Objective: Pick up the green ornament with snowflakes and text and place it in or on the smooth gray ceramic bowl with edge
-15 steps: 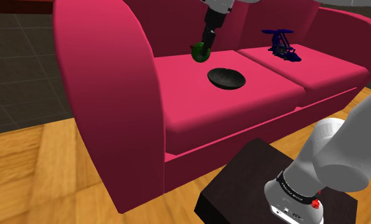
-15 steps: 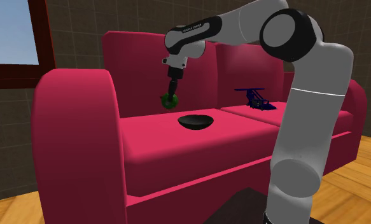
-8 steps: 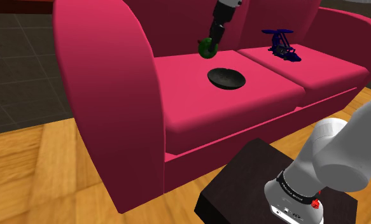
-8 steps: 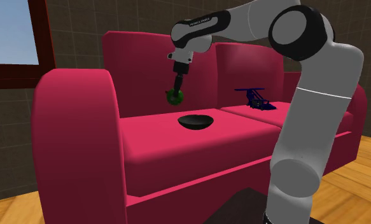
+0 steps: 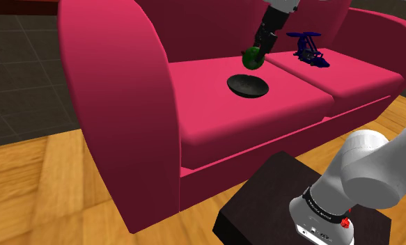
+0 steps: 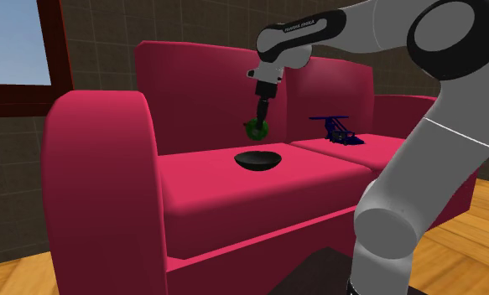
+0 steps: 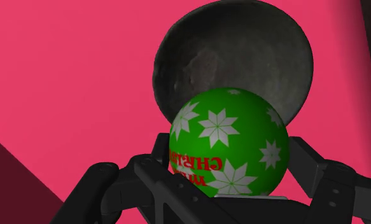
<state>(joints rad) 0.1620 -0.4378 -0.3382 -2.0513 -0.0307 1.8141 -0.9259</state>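
Clamping the green ornament [image 5: 253,59], the jaws have carried it sideways to above the dark bowl [image 5: 248,85].

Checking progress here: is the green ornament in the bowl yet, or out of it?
Out of it. The claw holds the ornament in the air above the bowl, which sits empty on the red sofa seat.
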